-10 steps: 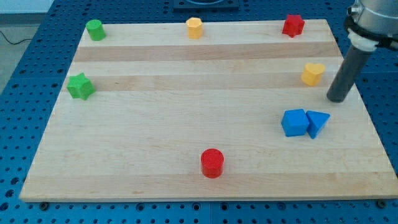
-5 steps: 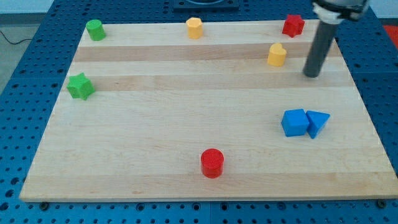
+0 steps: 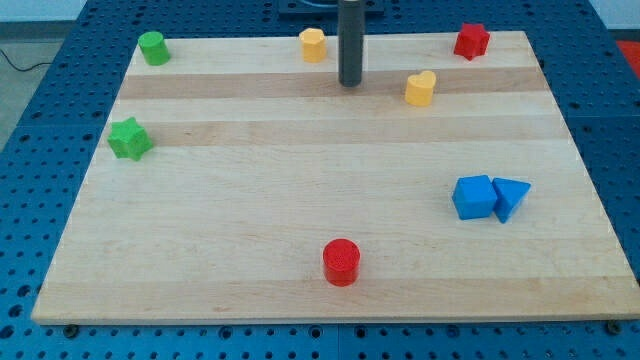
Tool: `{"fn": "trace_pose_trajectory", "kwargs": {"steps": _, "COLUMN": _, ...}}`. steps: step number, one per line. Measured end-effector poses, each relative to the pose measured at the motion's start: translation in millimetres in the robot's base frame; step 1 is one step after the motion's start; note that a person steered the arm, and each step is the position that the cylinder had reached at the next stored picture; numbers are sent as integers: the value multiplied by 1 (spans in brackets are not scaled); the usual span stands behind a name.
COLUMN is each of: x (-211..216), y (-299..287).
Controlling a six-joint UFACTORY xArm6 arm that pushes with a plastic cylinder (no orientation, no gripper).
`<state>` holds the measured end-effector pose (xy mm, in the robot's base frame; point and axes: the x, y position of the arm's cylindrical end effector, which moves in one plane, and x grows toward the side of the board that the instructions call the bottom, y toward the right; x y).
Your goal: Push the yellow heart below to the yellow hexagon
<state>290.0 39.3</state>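
Observation:
The yellow heart [image 3: 421, 88] lies on the wooden board in the upper right part of the view. The yellow hexagon [image 3: 313, 45] sits near the board's top edge, left of centre-top. My tip [image 3: 349, 82] is on the board between them, just right of and below the hexagon and well to the left of the heart, touching neither.
A red star-like block [image 3: 472, 40] is at the top right. A green cylinder [image 3: 153, 47] is at the top left, a green star [image 3: 130, 138] at the left. A blue cube [image 3: 473, 197] and blue triangle [image 3: 510, 197] touch at the right. A red cylinder [image 3: 341, 262] is at the bottom centre.
The yellow heart slid left and up from the right edge. My tip swept from the heart's right side across to its left, near the hexagon.

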Motion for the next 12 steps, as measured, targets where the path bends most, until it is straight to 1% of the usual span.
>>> {"fn": "trace_pose_trajectory", "kwargs": {"steps": 2, "x": -1, "y": 160}}
{"fn": "trace_pose_trajectory", "kwargs": {"steps": 3, "x": 14, "y": 178}}
{"fn": "trace_pose_trajectory", "kwargs": {"steps": 5, "x": 15, "y": 51}}
{"fn": "trace_pose_trajectory", "kwargs": {"steps": 6, "x": 15, "y": 63}}
{"fn": "trace_pose_trajectory", "kwargs": {"steps": 7, "x": 15, "y": 149}}
{"fn": "trace_pose_trajectory", "kwargs": {"steps": 8, "x": 26, "y": 212}}
{"fn": "trace_pose_trajectory", "kwargs": {"steps": 9, "x": 46, "y": 197}}
{"fn": "trace_pose_trajectory", "kwargs": {"steps": 10, "x": 45, "y": 133}}
{"fn": "trace_pose_trajectory", "kwargs": {"steps": 11, "x": 27, "y": 40}}
{"fn": "trace_pose_trajectory", "kwargs": {"steps": 12, "x": 20, "y": -21}}
